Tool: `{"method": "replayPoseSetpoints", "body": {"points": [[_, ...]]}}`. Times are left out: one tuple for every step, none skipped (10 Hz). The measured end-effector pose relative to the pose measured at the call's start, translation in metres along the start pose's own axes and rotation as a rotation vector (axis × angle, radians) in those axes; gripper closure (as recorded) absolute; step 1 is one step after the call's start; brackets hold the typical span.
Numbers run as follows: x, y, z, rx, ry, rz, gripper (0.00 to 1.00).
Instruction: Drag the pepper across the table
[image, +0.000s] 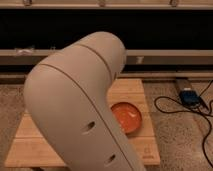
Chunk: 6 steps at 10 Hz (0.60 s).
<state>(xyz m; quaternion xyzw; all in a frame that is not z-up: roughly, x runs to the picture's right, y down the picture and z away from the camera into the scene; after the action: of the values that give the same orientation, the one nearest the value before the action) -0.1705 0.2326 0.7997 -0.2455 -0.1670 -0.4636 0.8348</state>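
My arm (75, 110) hides my gripper and the pepper (open or closed, I cannot tell), so I'd sweep slowly, clear of the bowl (126, 116) on the table (30, 145).

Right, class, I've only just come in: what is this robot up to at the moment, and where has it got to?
The robot's big pale arm fills most of the camera view, bent over the wooden table. An orange bowl sits on the table's right part, partly behind the arm. The pepper it should drag is not visible, and neither is the gripper, so how far the drag has got cannot be told. Dark cables lie on the floor to the right.
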Motion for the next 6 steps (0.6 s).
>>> {"method": "replayPoseSetpoints", "body": {"points": [[0.005, 0.011, 0.001, 0.004, -0.002, 0.030, 0.82], [0.009, 0.024, 0.001, 0.010, -0.006, 0.067, 0.69], [0.013, 0.033, 0.002, 0.015, -0.008, 0.097, 0.60], [0.016, 0.041, 0.002, 0.020, -0.011, 0.121, 0.51], [0.019, 0.049, 0.002, 0.029, -0.013, 0.148, 0.41], [0.023, 0.060, 0.002, 0.039, -0.014, 0.178, 0.31]]}}
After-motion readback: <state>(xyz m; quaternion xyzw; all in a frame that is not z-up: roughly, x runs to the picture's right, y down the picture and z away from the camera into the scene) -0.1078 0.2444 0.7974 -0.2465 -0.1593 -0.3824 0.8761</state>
